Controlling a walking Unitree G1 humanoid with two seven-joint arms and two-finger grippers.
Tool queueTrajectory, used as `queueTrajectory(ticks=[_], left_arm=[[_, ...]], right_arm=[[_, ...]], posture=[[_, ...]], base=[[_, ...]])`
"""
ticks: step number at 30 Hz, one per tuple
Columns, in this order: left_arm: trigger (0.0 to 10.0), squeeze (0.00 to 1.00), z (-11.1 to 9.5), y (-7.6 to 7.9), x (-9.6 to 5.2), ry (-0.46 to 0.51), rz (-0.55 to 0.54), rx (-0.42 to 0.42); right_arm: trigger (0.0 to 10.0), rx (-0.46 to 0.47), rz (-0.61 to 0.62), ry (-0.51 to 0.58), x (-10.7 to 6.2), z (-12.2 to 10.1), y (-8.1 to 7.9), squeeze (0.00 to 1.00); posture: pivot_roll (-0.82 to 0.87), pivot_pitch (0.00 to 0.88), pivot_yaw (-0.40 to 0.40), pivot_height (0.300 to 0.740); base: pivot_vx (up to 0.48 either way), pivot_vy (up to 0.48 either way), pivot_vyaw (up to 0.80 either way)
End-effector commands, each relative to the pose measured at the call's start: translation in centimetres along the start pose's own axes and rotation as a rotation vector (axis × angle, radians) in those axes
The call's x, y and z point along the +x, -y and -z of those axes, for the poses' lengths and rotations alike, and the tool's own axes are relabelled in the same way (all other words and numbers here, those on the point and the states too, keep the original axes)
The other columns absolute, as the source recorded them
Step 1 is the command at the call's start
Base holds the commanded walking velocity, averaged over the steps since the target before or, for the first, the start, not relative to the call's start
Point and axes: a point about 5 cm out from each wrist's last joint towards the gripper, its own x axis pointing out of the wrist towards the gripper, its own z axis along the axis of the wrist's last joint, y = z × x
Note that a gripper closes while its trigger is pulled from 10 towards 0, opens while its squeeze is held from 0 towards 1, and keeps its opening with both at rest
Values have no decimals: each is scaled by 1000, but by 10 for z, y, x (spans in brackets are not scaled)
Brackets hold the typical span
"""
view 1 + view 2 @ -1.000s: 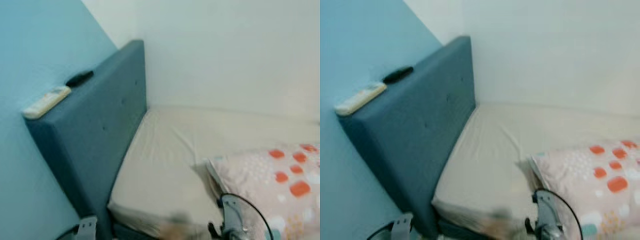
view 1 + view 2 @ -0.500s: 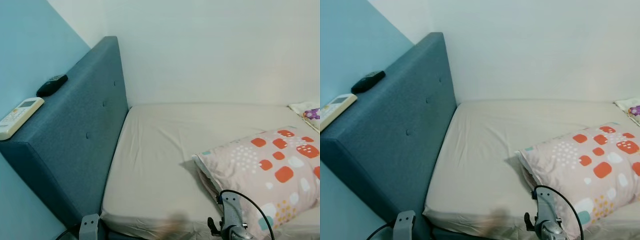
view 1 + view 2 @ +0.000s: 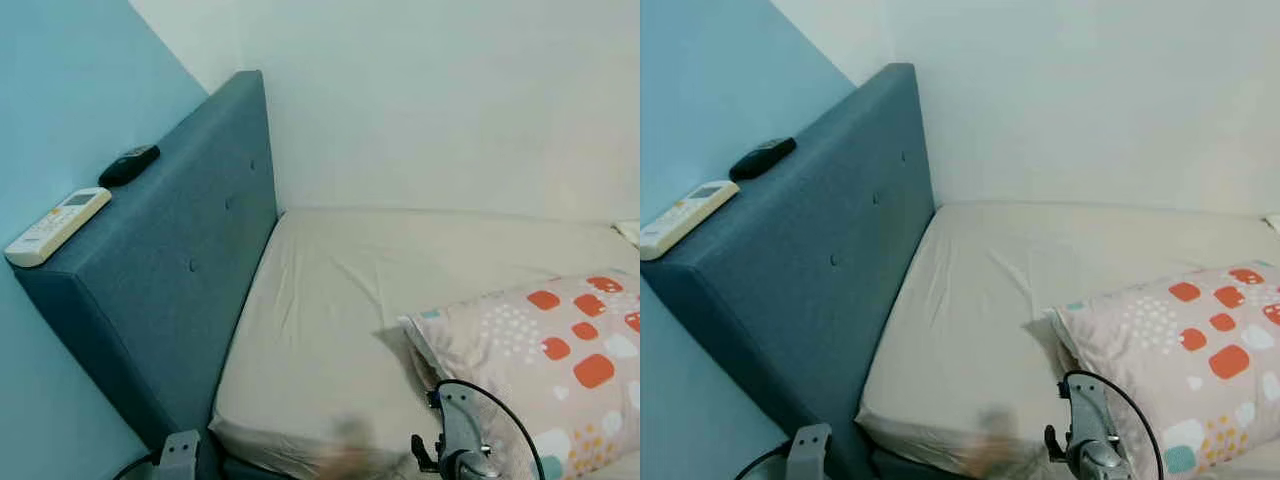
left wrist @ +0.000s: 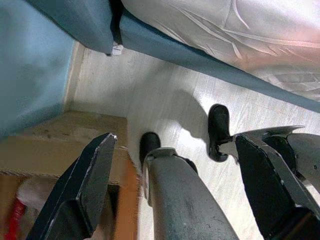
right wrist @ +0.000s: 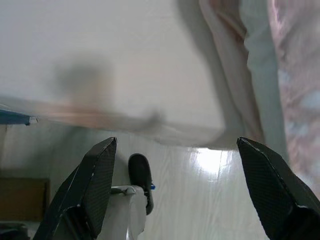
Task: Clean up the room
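Both of our grippers hang idle with fingers spread wide and nothing between them: the left gripper point(image 4: 172, 195) over the pale floor point(image 4: 170, 95) beside the bed frame, the right gripper point(image 5: 185, 190) at the mattress edge. Before us lies the bed point(image 3: 330, 300) with a cream sheet, a spotted pillow point(image 3: 545, 350) on its right part. On top of the blue headboard point(image 3: 190, 260) rest a white remote point(image 3: 58, 226) and, farther along, a black remote point(image 3: 129, 165), nearly touching each other.
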Motion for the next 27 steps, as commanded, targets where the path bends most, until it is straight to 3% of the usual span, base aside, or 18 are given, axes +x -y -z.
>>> queueTrajectory(ticks=[1,7,21,27], left_arm=[[10000,0,4,-1,-1,-17,1,-4],[10000,0,5,-1,-1,-20,5,-10],[10000,0,7,-2,-2,-25,3,-19],[10000,0,6,-2,-2,-25,12,-15]], right_arm=[[10000,-13,-6,-3,0,1,-2,0],[10000,-15,-6,-4,0,1,-3,0],[10000,-17,-9,-10,0,2,-4,0],[10000,-12,-9,-11,0,2,-5,0]], posture=[[-112,0,23,720],[-111,0,25,720],[-110,0,28,720],[-106,0,30,720]], base=[[0,-349,0],[0,-326,0],[0,0,0],[0,-480,0]])
